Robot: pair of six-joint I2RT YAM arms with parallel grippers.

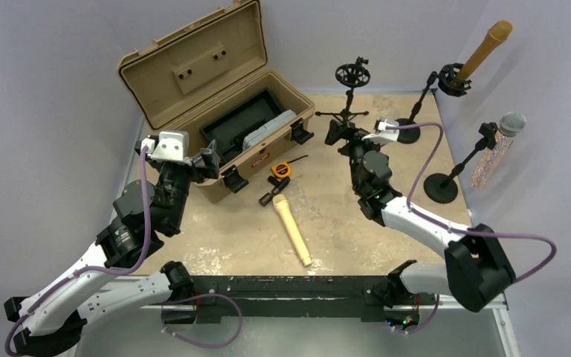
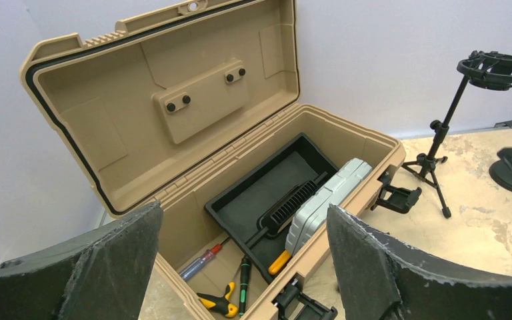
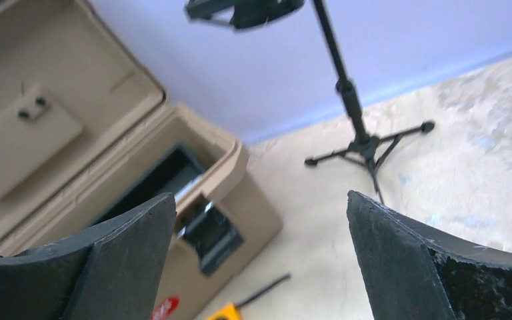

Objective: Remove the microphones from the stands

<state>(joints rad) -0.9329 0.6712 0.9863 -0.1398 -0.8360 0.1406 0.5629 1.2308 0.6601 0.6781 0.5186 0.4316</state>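
Note:
A gold microphone (image 1: 483, 52) stands tilted in the clip of a black round-base stand (image 1: 425, 93) at the back right. A glittery microphone with a silver head (image 1: 499, 145) sits in a second round-base stand (image 1: 440, 187) at the right edge. Another gold microphone (image 1: 291, 229) lies flat mid-table. An empty tripod stand with a shock mount (image 1: 352, 82) stands at the back; it also shows in the left wrist view (image 2: 490, 70) and the right wrist view (image 3: 347, 93). My right gripper (image 1: 338, 134) is open and empty near the tripod's feet. My left gripper (image 1: 210, 162) is open and empty at the toolbox's front.
An open tan toolbox (image 1: 215, 97) stands at the back left, holding a black tray, a grey case (image 2: 327, 200) and screwdrivers (image 2: 203, 260). A yellow tape measure (image 1: 280, 169) lies in front of it. The walls are close behind the stands.

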